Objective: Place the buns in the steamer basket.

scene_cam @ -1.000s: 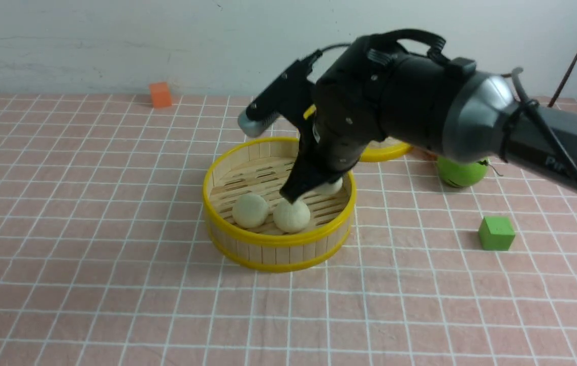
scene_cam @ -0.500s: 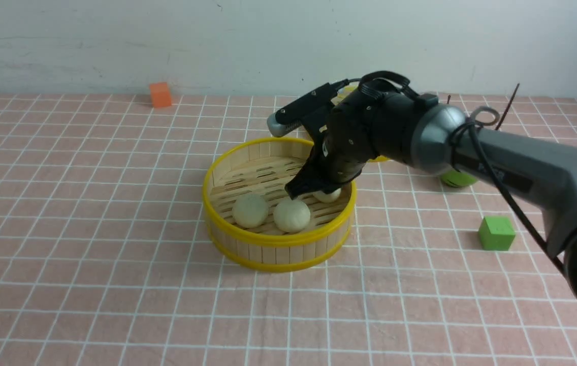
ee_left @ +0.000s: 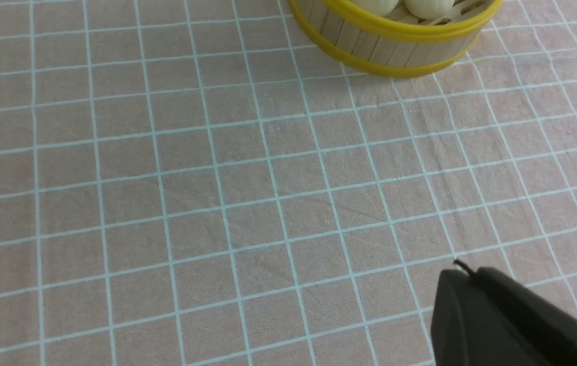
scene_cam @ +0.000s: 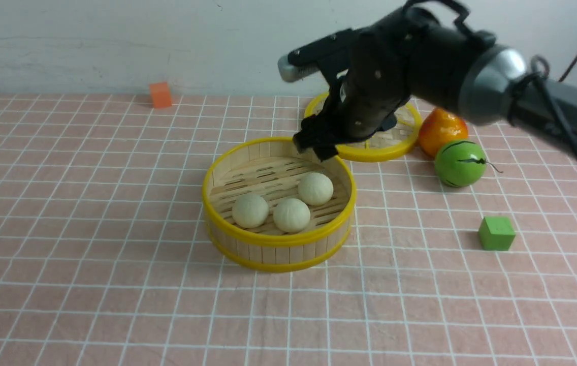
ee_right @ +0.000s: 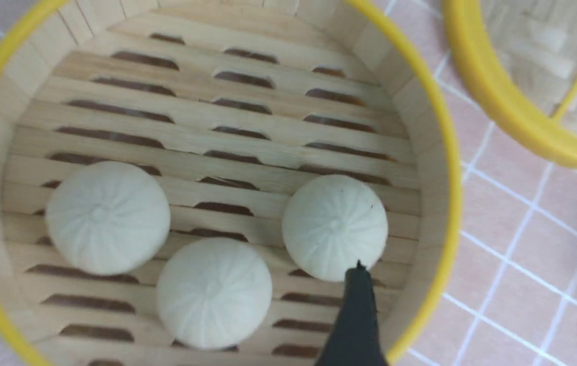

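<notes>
While the right gripper (scene_cam: 314, 147) hangs wide open and holds nothing, all three buns (scene_cam: 291, 215) sit just below it inside the steamer basket (scene_cam: 278, 240). If it swings low, a finger (ee_right: 357, 317) could bump the nearest bun (ee_right: 334, 226) or hook the basket and drag it.

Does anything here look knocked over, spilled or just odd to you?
Nothing stands out. All three buns sit pleats-up on the slatted floor of the steamer basket, none spilled onto the cloth. The basket stands level and the woven lid lies flat behind it.
</notes>
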